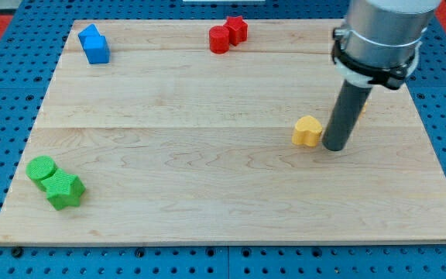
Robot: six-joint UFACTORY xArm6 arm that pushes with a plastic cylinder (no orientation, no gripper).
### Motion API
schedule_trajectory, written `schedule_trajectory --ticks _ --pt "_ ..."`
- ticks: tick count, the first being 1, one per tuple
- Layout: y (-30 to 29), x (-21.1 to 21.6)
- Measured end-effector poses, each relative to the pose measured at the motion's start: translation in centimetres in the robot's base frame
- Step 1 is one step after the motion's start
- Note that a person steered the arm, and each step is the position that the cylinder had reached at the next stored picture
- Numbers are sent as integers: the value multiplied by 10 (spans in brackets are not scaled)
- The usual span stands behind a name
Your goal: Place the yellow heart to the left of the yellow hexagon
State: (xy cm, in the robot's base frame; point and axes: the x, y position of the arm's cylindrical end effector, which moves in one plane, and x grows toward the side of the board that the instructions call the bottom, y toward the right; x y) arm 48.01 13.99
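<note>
Our tabletop (pixel 207 186) carries blue blocks (pixel 94 44) at the view's top left, green ones (pixel 56 183) lower left, red ones (pixel 228 34) at top. We have no hand; our tip (pixel 334 146) stands just right of the yellow heart (pixel 308 131). The yellow hexagon is mostly hidden behind our arm.

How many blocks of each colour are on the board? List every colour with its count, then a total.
Blue: 2, upper blue block, lower blue block
Red: 2, left red block, right red block
Green: 2, green cylinder, green star
Yellow: 2, yellow heart, yellow hexagon
Total: 8 visible; my tip sits just right of the heart; the hexagon shows only partly.
</note>
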Motion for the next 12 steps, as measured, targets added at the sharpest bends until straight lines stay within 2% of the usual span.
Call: schedule_trajectory --ticks 1,3,4,7,8,12 --pt "-50 -11" --pt "-100 -13" --pt "-93 -33" --pt "-42 -60" --pt "-61 -70" --pt "-44 -85"
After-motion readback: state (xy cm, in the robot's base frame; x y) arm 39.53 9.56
